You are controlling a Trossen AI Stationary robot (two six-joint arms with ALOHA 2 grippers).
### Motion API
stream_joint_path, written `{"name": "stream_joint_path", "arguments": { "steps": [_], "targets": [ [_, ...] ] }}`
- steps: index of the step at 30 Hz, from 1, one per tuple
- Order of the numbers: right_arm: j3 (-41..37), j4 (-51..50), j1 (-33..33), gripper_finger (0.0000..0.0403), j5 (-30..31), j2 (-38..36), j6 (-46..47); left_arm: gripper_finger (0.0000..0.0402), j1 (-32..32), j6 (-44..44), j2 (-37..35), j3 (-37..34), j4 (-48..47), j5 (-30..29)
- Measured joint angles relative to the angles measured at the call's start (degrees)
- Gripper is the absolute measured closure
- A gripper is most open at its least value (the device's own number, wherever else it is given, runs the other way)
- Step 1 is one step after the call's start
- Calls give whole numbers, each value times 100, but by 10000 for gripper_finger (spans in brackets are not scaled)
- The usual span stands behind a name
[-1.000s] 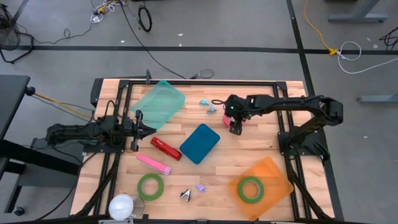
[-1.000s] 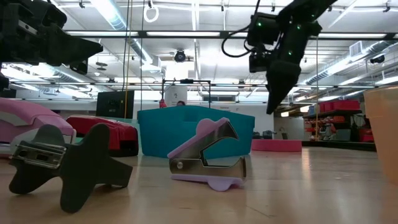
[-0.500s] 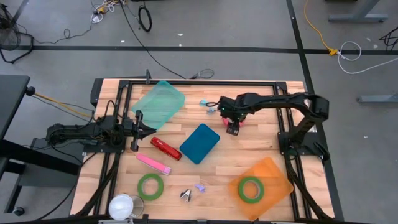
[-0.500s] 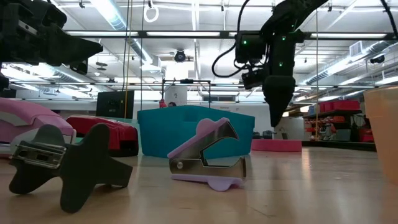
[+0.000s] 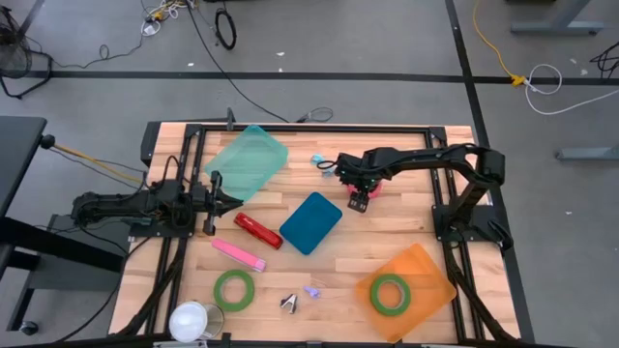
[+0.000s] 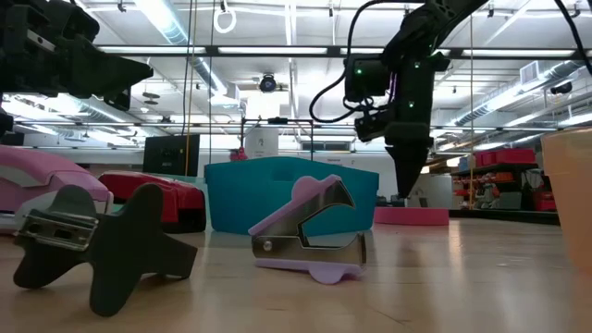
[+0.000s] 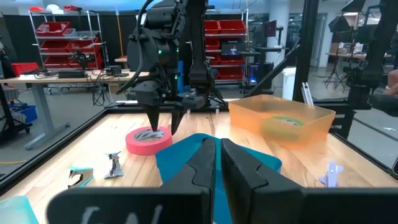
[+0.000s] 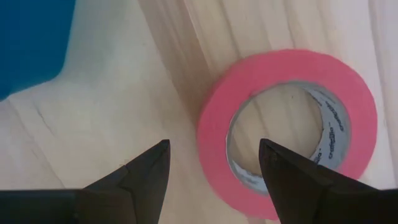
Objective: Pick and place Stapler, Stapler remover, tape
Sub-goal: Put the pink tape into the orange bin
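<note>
While the left gripper point(image 5: 215, 201) is waiting at the left side of the wooden bench point(image 5: 387, 237) with its fingers closed on nothing, the right gripper point(image 5: 360, 199) is hanging point-down over the pink roll of tape point(image 8: 289, 127), its fingers point(image 8: 140, 173) spread wide, one standing outside the roll's rim and the other over its hole. That pink roll of tape is lying flat on the bench just beside the far right corner of the dark blue rectangular tray point(image 5: 310, 222), near the bench's middle. A red stapler point(image 5: 257, 231) is lying just left of the blue tray, and a pink stapler point(image 5: 239, 253) is sitting a little nearer the front edge. Two staple removers, one black point(image 5: 289, 304) and one lilac point(image 5: 311, 290), are resting close together near the front, between a loose green roll of tape point(image 5: 234, 289) and an orange translucent tray point(image 5: 426, 265) that is holding a second green roll point(image 5: 389, 293). A pale green translucent tray point(image 5: 248, 161) is occupying the far left part of the bench.
</note>
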Motion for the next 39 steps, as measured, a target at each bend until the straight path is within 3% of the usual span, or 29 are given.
{"name": "stream_joint_path", "arguments": {
  "steps": [12,25,39],
  "targets": [
    [4,174,42,156,4,577,-5,372,-1,0,-2,-1,1,-2],
    [4,312,40,159,182,725,-9,372,0,0,-1,0,0,-1],
    [4,317,38,237,201,723,-9,372,0,0,0,0,0,0]
  ]
}}
